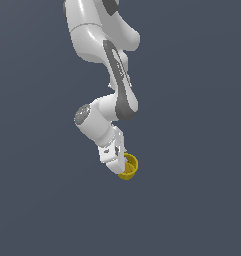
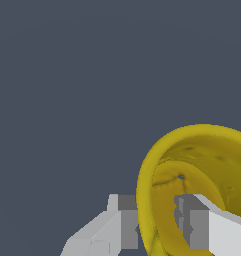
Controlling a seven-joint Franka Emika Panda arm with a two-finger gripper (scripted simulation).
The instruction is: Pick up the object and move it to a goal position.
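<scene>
Pincer fingers (image 2: 124, 227): nearest the wrist camera; two pale grey fingers with darker inner pads, one outside the cup wall and one inside the cup's open mouth.
Pincer (image 1: 121, 165): white, at the low end of the arm, angled downward and toward the exterior view's right; midpoint in the wrist view (image 2: 157, 227) falls on the cup rim.
Pincer state: narrow, astride one side wall of the cup; the outer pad sits against the yellow wall, with a visible gap between the wall and the inner pad.
Cup (image 1: 128, 167): small, yellow, round, open-topped; at the pincer tips, projecting just past them on the exterior view's right.
Cup orientation: tilted, with the open mouth turned sideways; the wrist view (image 2: 192, 170) looks straight into the interior, showing the inner wall and the base.
Cup rim: thick and rounded; the section between the fingers is the straddled part, the remainder arcs away from the pincer.
Cup contact: touches only the outer pincer finger; whether it is clear of the surface below cannot be told from either view.
Arm (image 1: 104, 45): white links with dark grey joint covers, descending from the upper edge of the exterior view to the pincer.
Background (image 1: 202, 150): uniform dark blue-grey in both views; no edge or texture visible.
</scene>
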